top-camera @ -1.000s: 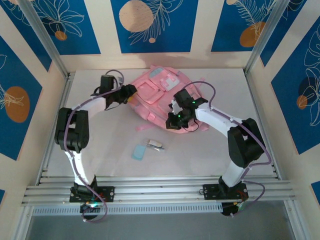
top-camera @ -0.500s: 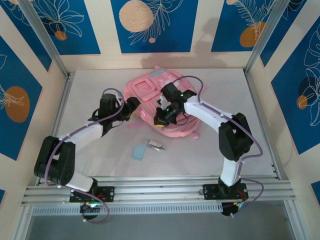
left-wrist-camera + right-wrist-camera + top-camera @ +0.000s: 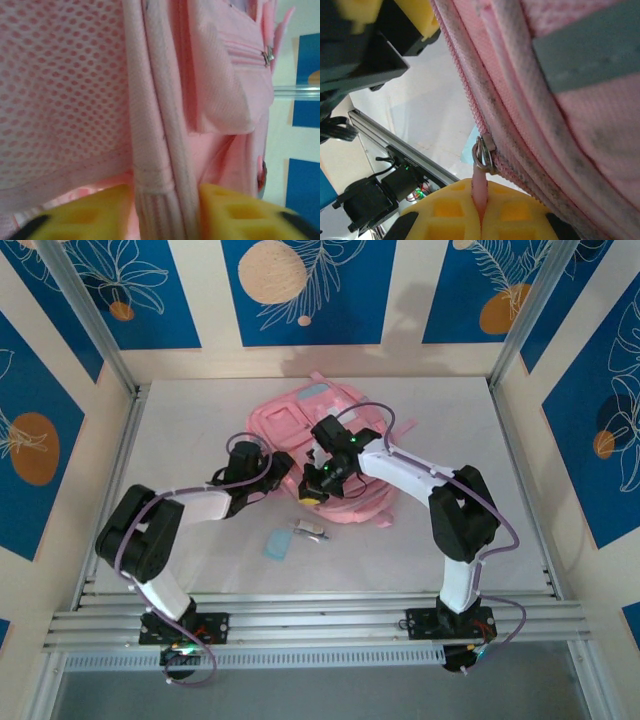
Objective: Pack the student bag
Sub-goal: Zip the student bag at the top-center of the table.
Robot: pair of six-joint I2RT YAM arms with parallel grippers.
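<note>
— While overhead the student bag [image 3: 290, 425] lies mid-table [image 3: 450, 440], slightly toward the far side, what do the wrists add?
— The right gripper [image 3: 481, 212] pinches the pink zipper pull [image 3: 479, 185]. The left gripper [image 3: 167, 205] clamps narrowly on a piped seam [image 3: 150, 125].
— Long axis?
— Far to near, blue-grey end away from the arms.

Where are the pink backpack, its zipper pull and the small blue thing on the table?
Pink backpack [image 3: 285, 425], overhead view, on its front pocket.
Zipper pull [image 3: 479, 184], right wrist view, on its pink tab.
Small blue thing [image 3: 277, 544], overhead view, on its middle.
</note>
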